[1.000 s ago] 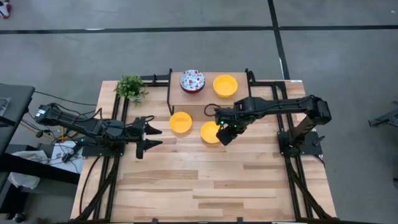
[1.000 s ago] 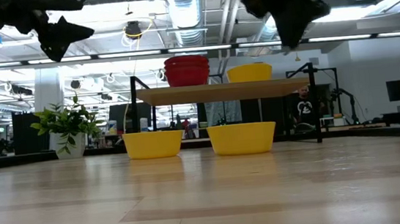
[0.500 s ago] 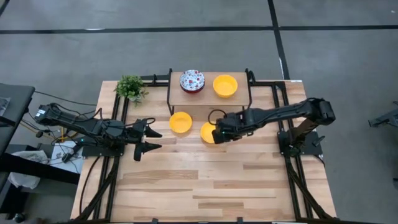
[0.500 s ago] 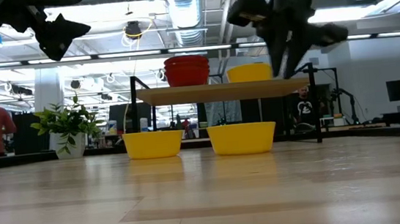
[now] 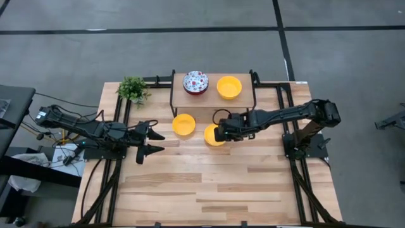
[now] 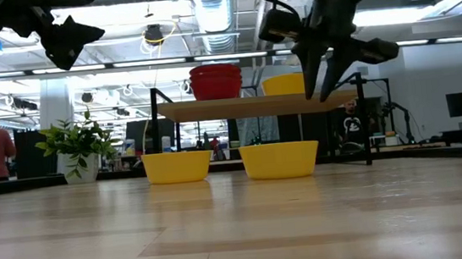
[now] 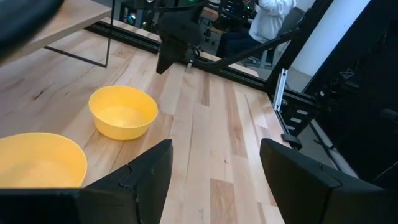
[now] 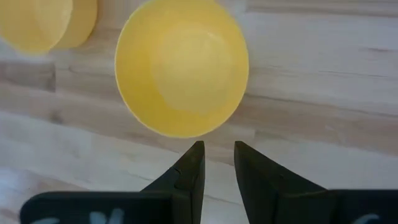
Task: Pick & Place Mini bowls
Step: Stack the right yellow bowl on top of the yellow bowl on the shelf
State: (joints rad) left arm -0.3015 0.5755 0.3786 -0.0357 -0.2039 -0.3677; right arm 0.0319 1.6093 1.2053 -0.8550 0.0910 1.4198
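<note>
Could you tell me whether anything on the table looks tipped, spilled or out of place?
Nothing stands out: two yellow bowls sit upright on the table, the patterned stack and third yellow bowl rest squarely on the shelf.

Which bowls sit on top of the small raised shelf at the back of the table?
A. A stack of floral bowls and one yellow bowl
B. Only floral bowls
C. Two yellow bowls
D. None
A: the high view shows the floral stack beside one yellow bowl on the shelf; the other two yellow bowls sit on the table.
</note>
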